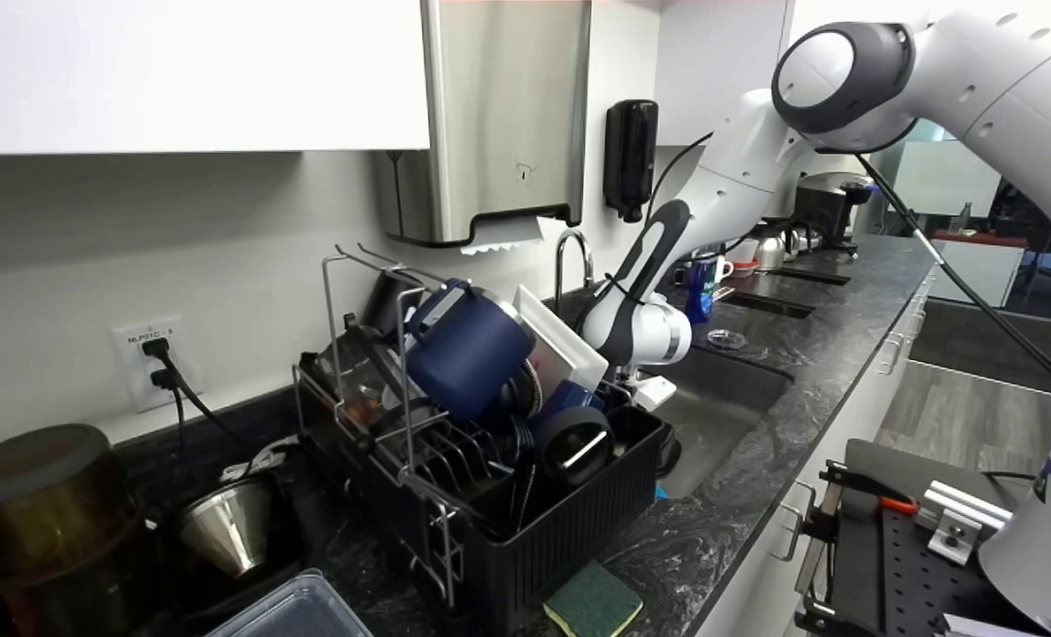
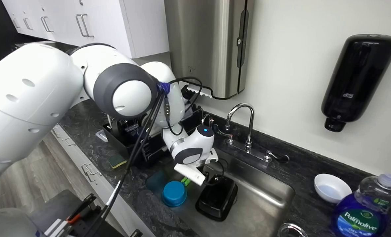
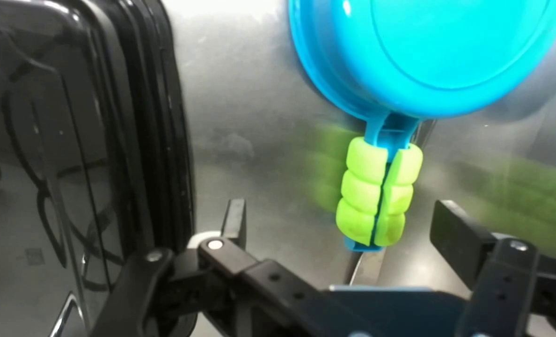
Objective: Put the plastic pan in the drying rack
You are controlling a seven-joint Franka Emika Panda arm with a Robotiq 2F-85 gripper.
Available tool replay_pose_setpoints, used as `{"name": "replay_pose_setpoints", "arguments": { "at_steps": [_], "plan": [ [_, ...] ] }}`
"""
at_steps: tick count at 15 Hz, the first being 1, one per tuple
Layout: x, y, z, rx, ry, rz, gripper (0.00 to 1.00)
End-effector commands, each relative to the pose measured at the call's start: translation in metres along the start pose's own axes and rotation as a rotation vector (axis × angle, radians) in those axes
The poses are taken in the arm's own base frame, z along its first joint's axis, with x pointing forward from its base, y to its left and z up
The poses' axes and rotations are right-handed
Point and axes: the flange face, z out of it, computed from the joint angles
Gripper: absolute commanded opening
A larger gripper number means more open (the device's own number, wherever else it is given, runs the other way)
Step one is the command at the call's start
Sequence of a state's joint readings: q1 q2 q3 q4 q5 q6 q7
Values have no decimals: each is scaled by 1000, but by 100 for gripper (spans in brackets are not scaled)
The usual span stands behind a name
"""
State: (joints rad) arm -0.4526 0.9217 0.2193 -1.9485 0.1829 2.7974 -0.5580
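The plastic pan lies upside down in the steel sink, its cyan base facing up. In the wrist view the pan is at the top right, with its green handle pointing down between the fingers. My gripper is open, one finger on each side of the handle's end, touching neither side. In an exterior view the fingers are mostly hidden below the wrist. The drying rack stands beside the sink, loaded with dishes; part of it also shows behind the arm.
A black glossy container lies in the sink beside the pan; it fills the wrist view's left side. A navy pot and a white dish sit in the rack. A faucet stands behind the sink. A sponge lies by the rack.
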Motion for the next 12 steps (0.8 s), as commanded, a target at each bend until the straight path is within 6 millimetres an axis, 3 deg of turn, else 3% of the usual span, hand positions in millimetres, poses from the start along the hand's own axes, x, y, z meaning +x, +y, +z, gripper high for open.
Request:
{"name": "replay_pose_setpoints", "arguments": {
  "at_steps": [1, 12],
  "plan": [
    [0, 1, 1, 0, -2, 1, 100],
    [4, 4, 7, 2, -12, -5, 100]
  ]
}}
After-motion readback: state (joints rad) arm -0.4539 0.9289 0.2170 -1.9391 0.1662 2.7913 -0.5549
